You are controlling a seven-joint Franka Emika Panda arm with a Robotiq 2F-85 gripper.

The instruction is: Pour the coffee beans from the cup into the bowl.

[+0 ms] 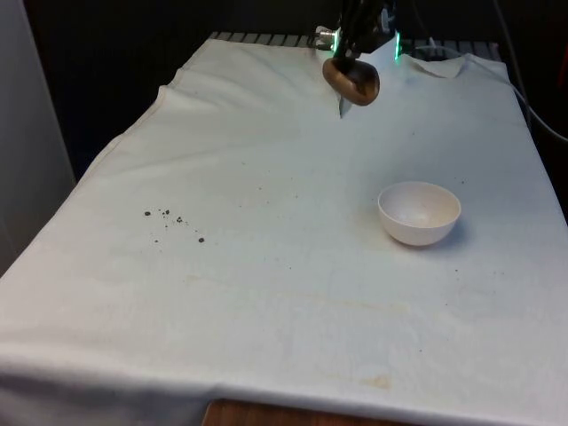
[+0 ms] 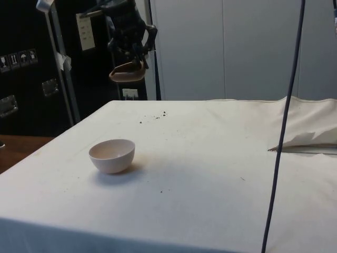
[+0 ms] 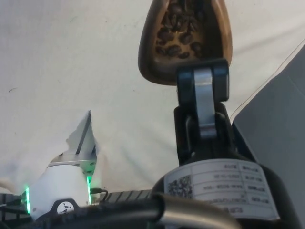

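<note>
A brown wooden cup (image 1: 351, 80) hangs in the air over the middle of the table, and my gripper (image 1: 353, 59) is shut on its rim. The side view has the cup (image 2: 128, 73) tilted a little, well above the cloth under the gripper (image 2: 130, 59). In the wrist view, dark coffee beans (image 3: 180, 29) lie inside the cup (image 3: 155, 52), with one black finger (image 3: 202, 90) clamped over its edge. An empty white bowl (image 1: 419, 212) stands on the cloth towards the front view's right, about as far from the camera as the cup. From the side, the bowl (image 2: 111, 155) is below and forward of the cup.
A few loose dark beans (image 1: 173, 217) lie scattered on the white cloth at the front view's left, also seen from the side (image 2: 154, 116). A black cable (image 2: 284, 132) hangs down in the side view. The cloth is rumpled into a fold (image 2: 305, 141) at one edge.
</note>
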